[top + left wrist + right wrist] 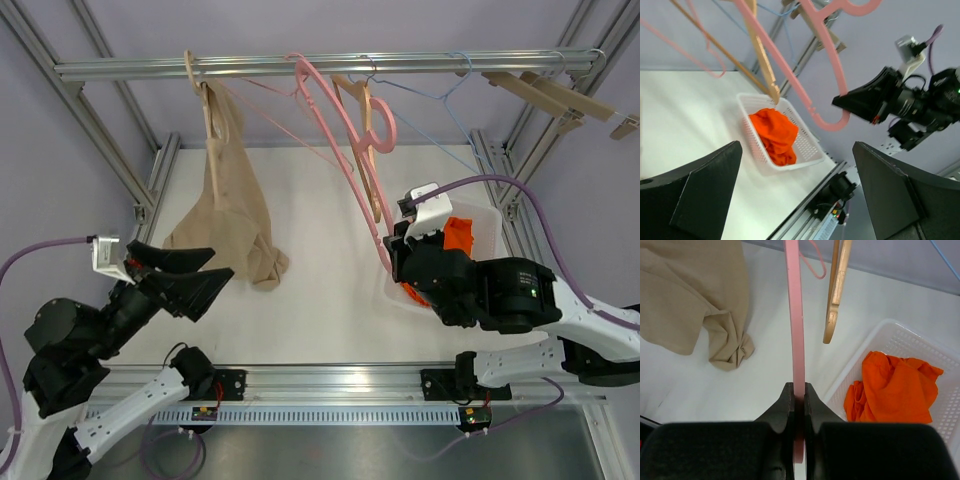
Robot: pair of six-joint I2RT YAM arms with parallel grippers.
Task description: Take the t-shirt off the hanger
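Observation:
A beige t-shirt (225,215) (690,290) hangs from a wooden hanger (205,95) on the rail at the left, and its lower part lies bunched on the table. My left gripper (220,264) (797,165) is open with nothing between its fingers, just in front of the shirt's lower edge. My right gripper (390,255) (799,390) is shut on the bottom bar of a bare pink hanger (345,140) (795,315) (790,70) that hangs from the rail and slants down toward it.
A white basket (488,222) (805,161) (890,326) at the right holds an orange cloth (458,235) (774,132) (895,390). A bare wooden hanger (375,130) (837,290), a blue wire hanger (440,95) and wooden clip hangers (560,95) also hang on the rail (300,67).

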